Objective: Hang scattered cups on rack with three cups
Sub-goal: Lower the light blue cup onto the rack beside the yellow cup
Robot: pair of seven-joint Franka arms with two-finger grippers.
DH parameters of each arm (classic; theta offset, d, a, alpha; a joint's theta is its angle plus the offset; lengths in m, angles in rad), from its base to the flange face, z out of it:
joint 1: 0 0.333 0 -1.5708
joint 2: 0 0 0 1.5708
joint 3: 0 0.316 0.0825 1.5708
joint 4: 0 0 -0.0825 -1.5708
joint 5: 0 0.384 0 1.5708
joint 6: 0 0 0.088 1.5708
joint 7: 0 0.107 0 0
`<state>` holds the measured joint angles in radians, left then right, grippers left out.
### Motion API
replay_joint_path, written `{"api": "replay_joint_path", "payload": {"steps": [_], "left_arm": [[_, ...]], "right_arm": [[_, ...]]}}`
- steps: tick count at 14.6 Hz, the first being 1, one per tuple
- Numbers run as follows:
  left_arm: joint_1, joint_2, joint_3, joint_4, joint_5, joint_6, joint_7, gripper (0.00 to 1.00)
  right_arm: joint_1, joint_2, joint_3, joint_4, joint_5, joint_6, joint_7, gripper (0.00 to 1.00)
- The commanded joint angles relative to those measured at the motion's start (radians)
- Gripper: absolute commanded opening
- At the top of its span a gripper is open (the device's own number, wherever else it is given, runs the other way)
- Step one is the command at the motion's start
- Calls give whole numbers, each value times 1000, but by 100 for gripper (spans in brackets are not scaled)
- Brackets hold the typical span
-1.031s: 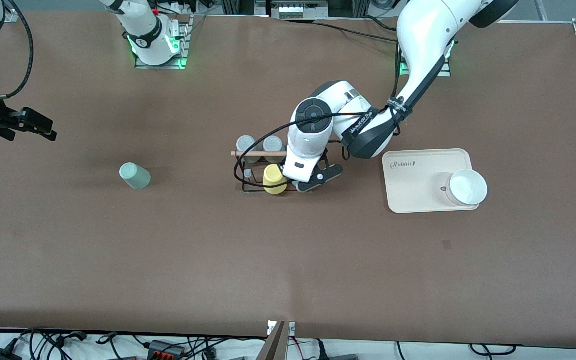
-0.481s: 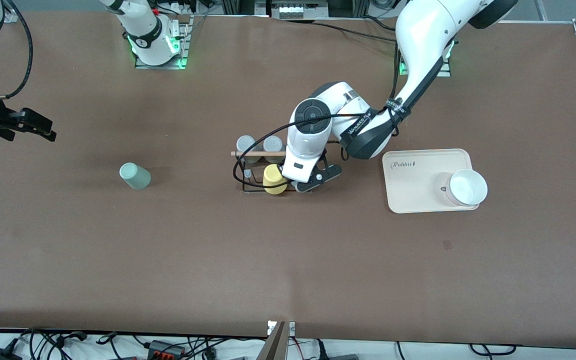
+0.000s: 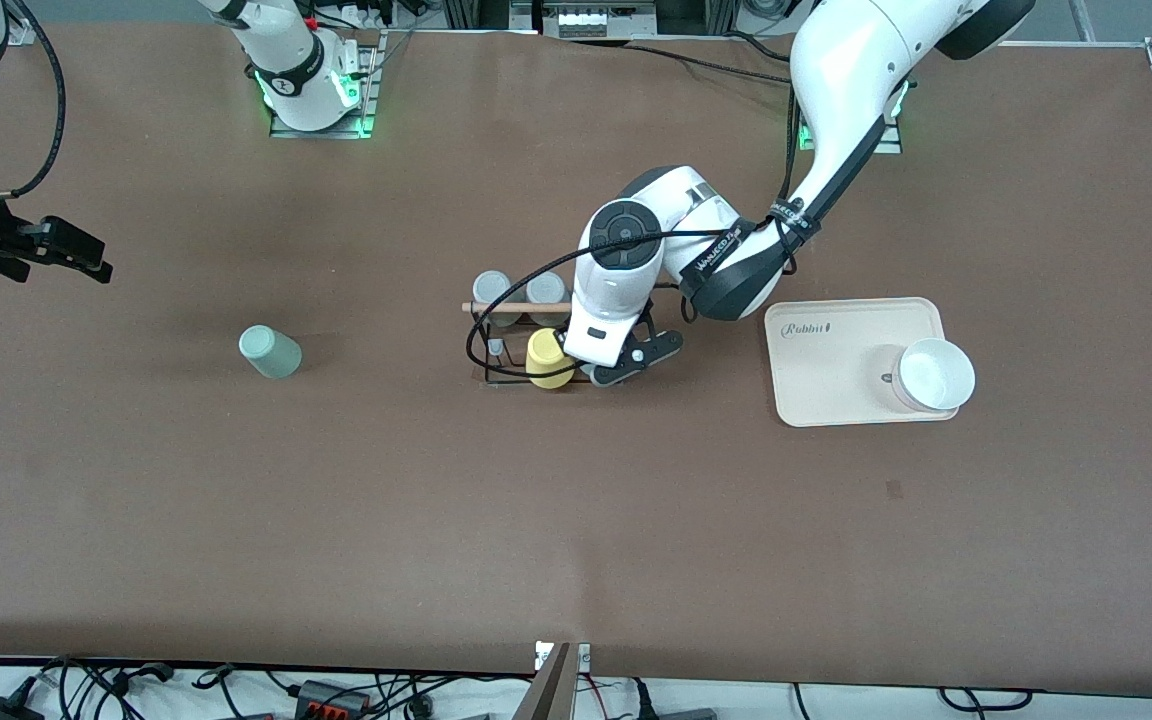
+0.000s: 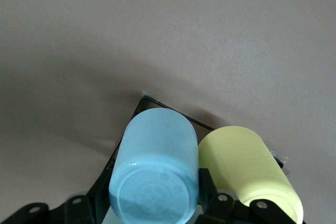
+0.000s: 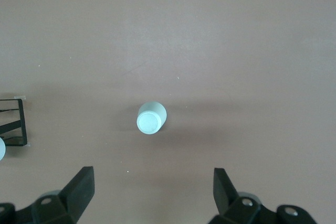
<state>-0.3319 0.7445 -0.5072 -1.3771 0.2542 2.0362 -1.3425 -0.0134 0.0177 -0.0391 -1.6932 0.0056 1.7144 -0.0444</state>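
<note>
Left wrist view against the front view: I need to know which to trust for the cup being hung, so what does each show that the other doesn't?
Only the left wrist view shows the blue cup, upside down between the left gripper's fingers on the rack.

Only the front view shows the mint cup toward the right arm's end, two grey cups, the tray with its white cup, and the right gripper waiting open.

Both show the yellow cup on the rack.

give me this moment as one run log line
left gripper: at rack, around light blue cup beside yellow cup | right gripper: open, over mint cup on table
</note>
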Motion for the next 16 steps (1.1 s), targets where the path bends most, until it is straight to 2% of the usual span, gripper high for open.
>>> {"api": "replay_joint_path", "payload": {"steps": [1, 6, 10, 13, 14, 16], "left_arm": [[-19, 12, 7, 33, 25, -10, -21, 78], [-10, -19, 6, 36, 28, -22, -21, 90], [1, -65, 6, 36, 28, -30, -18, 92], [37, -102, -2, 39, 28, -100, 0, 94], [53, -125, -2, 39, 28, -106, 14, 99], [106, -180, -5, 38, 17, -138, 72, 100]], "right_arm": [[-14, 1, 12, 4, -10, 1, -6, 100], [-14, 1, 12, 4, -10, -4, -6, 100], [-7, 2, 13, 3, 2, -2, -3, 100], [-8, 31, 13, 4, 2, 13, 0, 100], [-7, 59, 13, 4, 1, 16, 1, 100], [-5, 109, 13, 4, -7, 14, -5, 100]]}}
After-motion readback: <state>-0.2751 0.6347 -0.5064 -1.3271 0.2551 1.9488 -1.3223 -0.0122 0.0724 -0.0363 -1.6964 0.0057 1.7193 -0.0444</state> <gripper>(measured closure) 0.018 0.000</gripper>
